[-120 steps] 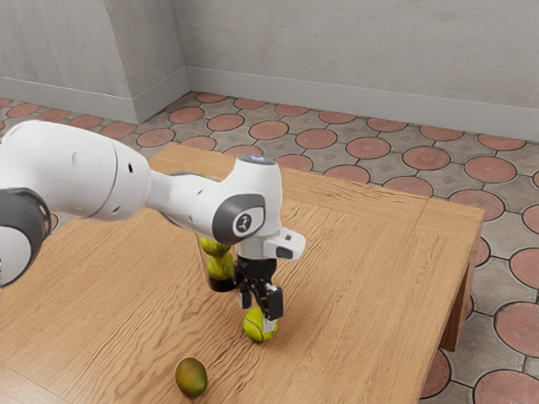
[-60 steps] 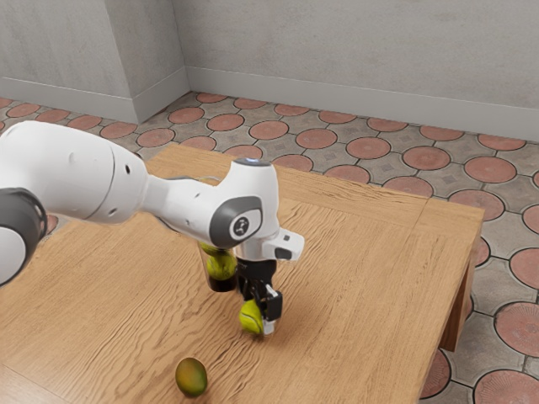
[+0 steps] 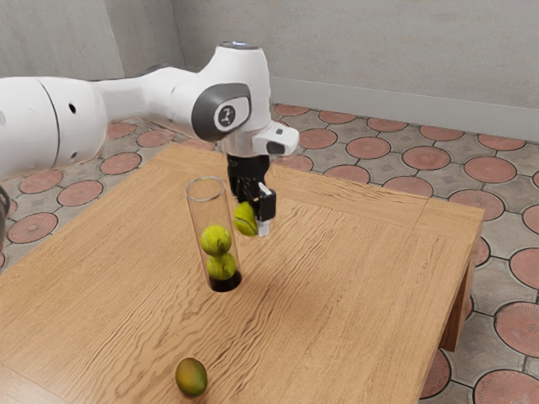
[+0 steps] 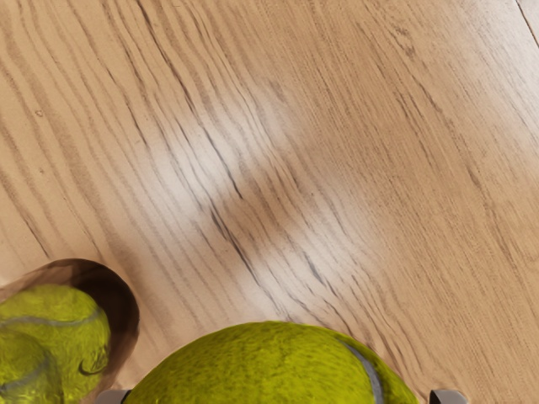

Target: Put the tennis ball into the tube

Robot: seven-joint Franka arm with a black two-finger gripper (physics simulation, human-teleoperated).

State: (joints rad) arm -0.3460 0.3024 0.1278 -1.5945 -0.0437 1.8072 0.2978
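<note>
My gripper (image 3: 253,220) is shut on a yellow-green tennis ball (image 3: 246,219), raised off the table beside the upper part of the clear tube. The tube (image 3: 200,220) stands upright with its round mouth open at the top and a dark base; two tennis balls (image 3: 216,241) are stacked inside it. In the wrist view the held ball (image 4: 269,370) looms large between the fingertips of my gripper (image 4: 282,399), and the balls in the tube (image 4: 63,332) appear off to one side of it.
A green-brown mango-like fruit (image 3: 191,378) lies on the wooden table (image 3: 337,295), well away from the tube. The table's edge runs along the exterior view's right, with tiled floor beyond.
The gripper has closed on the ball and lifted it from the table, rising beside the tube. The arm no longer covers the tube's upper part. The fruit has stayed put.
</note>
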